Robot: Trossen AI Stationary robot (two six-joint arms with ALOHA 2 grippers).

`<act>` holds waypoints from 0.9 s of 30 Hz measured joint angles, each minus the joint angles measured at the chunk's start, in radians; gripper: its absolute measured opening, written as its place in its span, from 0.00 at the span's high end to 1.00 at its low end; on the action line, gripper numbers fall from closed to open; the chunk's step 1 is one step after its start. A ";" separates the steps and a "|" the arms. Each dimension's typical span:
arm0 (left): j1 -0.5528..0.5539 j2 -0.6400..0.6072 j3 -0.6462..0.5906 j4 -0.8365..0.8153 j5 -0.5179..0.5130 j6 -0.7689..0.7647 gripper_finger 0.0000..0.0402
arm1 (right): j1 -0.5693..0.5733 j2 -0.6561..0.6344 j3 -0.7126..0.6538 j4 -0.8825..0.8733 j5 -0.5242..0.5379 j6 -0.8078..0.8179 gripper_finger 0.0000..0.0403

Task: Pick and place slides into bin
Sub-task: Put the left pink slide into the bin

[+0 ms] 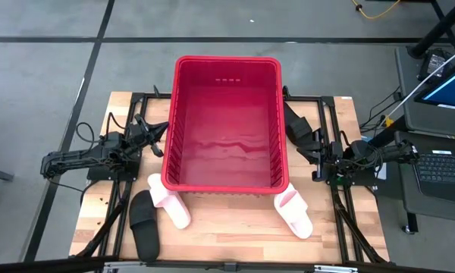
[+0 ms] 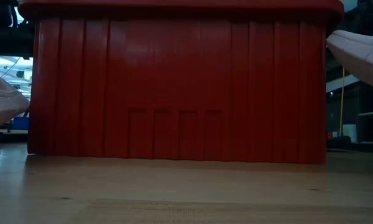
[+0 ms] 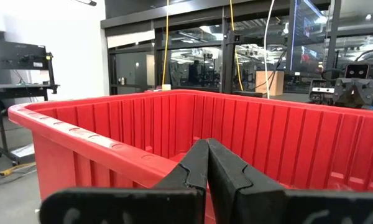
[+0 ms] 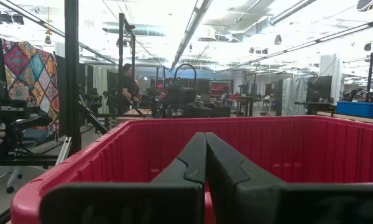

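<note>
We see both grippers (image 3: 206, 163) (image 4: 205, 158) closed, empty, flanking the bin (image 1: 183, 114); slides (image 1: 171, 202) leaning on its wall risk slipping when grasped.

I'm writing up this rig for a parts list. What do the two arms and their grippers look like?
Both arms are black, jointed, with loose black cables trailing beside them. The left gripper and right gripper each have two matte black angular fingers tapering to a point, with faint pale scuffs on the crossbar below. No coloured markings show.
</note>
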 joint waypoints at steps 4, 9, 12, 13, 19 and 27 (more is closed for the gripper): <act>0.000 0.000 0.000 0.000 -0.040 0.006 0.99 | 0.000 0.000 0.000 0.000 0.000 0.000 0.97; 0.000 0.000 0.000 0.009 -0.082 -0.055 0.99 | 0.000 0.000 0.000 -0.001 0.000 -0.025 0.97; 0.000 0.000 0.010 0.003 -0.077 -0.033 0.99 | 0.000 0.000 0.000 0.020 0.001 -0.024 0.97; 0.000 0.000 0.020 0.005 -0.068 -0.018 0.99 | -0.001 0.000 0.000 0.032 0.001 -0.024 0.97; 0.000 0.000 0.085 0.009 -0.041 -0.008 0.99 | -0.001 0.000 0.000 0.090 0.001 -0.023 0.97; 0.000 0.000 0.144 0.002 0.142 -0.008 0.99 | -0.001 0.000 0.000 0.177 0.001 -0.025 0.97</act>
